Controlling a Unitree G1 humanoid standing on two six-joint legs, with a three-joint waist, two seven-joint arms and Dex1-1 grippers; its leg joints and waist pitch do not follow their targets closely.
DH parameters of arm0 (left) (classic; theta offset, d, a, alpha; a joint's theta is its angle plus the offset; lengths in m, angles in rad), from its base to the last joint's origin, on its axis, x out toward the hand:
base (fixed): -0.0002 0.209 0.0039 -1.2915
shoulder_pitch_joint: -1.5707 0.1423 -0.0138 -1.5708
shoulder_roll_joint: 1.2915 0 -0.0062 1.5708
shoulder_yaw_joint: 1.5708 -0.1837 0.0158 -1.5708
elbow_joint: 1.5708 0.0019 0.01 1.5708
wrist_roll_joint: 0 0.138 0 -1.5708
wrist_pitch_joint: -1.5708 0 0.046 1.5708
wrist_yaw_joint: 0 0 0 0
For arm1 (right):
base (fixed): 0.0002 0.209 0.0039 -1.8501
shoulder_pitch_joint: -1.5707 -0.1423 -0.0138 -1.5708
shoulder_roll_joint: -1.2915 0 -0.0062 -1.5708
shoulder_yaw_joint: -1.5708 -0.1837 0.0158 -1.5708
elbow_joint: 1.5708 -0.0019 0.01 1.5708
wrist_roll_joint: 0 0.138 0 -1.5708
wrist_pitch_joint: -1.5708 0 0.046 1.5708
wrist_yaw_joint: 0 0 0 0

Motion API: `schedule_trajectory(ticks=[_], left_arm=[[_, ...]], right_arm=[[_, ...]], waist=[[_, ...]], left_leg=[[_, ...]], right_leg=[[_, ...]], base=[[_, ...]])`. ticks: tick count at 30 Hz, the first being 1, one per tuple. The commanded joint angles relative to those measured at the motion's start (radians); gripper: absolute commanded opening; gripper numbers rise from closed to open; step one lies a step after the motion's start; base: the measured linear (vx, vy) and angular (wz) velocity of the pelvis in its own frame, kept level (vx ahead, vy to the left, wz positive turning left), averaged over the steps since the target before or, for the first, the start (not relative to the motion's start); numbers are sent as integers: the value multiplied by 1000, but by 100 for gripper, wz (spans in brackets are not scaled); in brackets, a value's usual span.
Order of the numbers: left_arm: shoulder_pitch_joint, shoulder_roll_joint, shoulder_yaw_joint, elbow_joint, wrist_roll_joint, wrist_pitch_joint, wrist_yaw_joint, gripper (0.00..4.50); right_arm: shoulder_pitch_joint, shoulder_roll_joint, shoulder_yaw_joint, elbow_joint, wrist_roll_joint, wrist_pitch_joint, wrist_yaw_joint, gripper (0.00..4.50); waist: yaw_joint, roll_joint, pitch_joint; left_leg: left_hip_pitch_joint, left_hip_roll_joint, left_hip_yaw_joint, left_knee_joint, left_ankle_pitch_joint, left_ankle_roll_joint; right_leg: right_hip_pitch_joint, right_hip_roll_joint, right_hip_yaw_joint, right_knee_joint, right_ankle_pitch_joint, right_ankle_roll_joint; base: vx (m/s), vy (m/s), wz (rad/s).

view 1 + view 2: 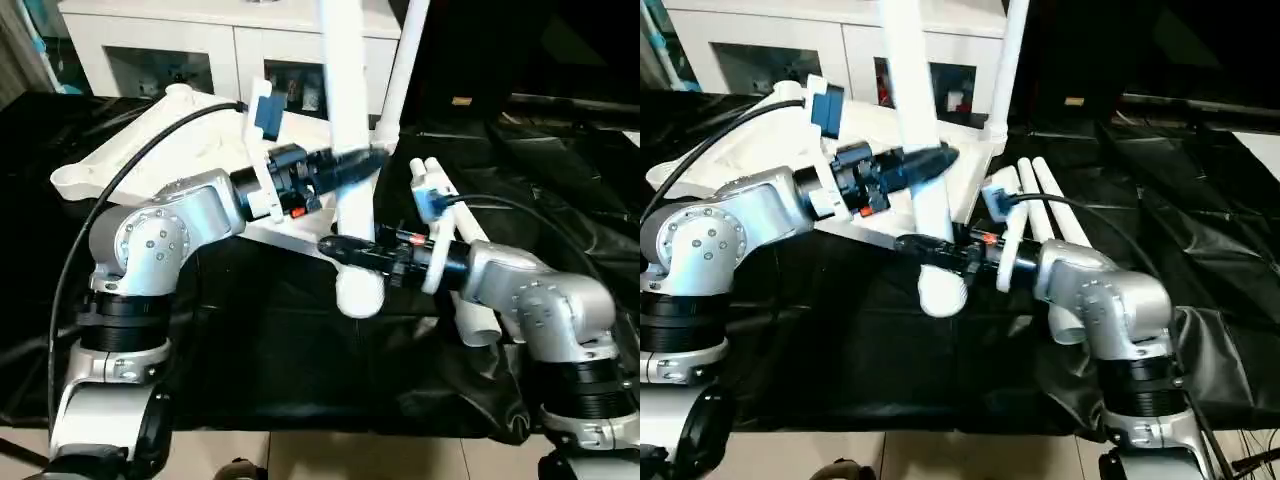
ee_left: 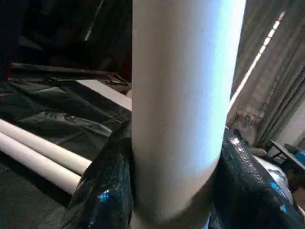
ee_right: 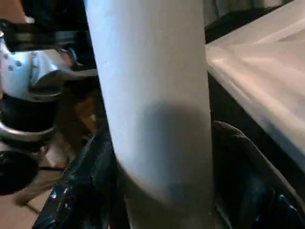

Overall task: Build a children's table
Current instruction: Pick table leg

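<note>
White ribbed table top [image 1: 150, 150] lay behind both grippers. Long white tapered leg [image 1: 350, 150] stood near upright, wide end down, clamped by left gripper [image 1: 365, 165] above and right gripper [image 1: 335, 247] below.

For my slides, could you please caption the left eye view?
Both grippers, left and right, clamp one white leg upright beside the tabletop, two spare legs lying alongside.

The upright leg [image 1: 350, 150] runs off the picture's edge at 12 o'clock, its upper end unseen; the second standing leg [image 1: 405, 70] is cut there too; the table top [image 1: 150, 150] is partly covered by the left arm; the cabinet's [image 1: 150, 50] contents are too small to tell.
</note>
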Motion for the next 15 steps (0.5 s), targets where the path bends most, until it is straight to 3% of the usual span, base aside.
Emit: schedule_trajectory(ticks=[1, 10, 14, 15], left_arm=[[-16, 11, -21, -1, -5, -1, -30, 186], [-14, 28, -41, 28, 16, -37, -102, 185], [-13, 31, -39, 34, 25, -36, -99, 185], [-12, 32, -40, 34, 27, -34, -96, 220]], right_arm=[[-15, -14, 2, -2, 15, 19, 18, 279], [-1, -36, 24, -27, 47, 74, 21, 215], [4, -19, 22, -34, 24, 45, -14, 205], [3, -15, 21, -33, 17, 37, -25, 204]], waist=[[1, -1, -70], [3, 0, -74], [3, 0, -74], [2, 3, -74]], left_leg=[[32, 74, -36, -64, -114, -15], [30, 73, -35, -61, -83, -11], [30, 73, -35, -62, -90, -12], [30, 74, -36, -62, -94, -16]], right_leg=[[40, -106, 63, -85, -111, -185], [39, -106, 63, -79, -54, -187], [40, -107, 63, -78, -56, -194], [38, -107, 63, -79, -59, -195]], base=[[0, 0, 0], [0, 0, 0], [0, 0, 0], [0, 0, 0]])
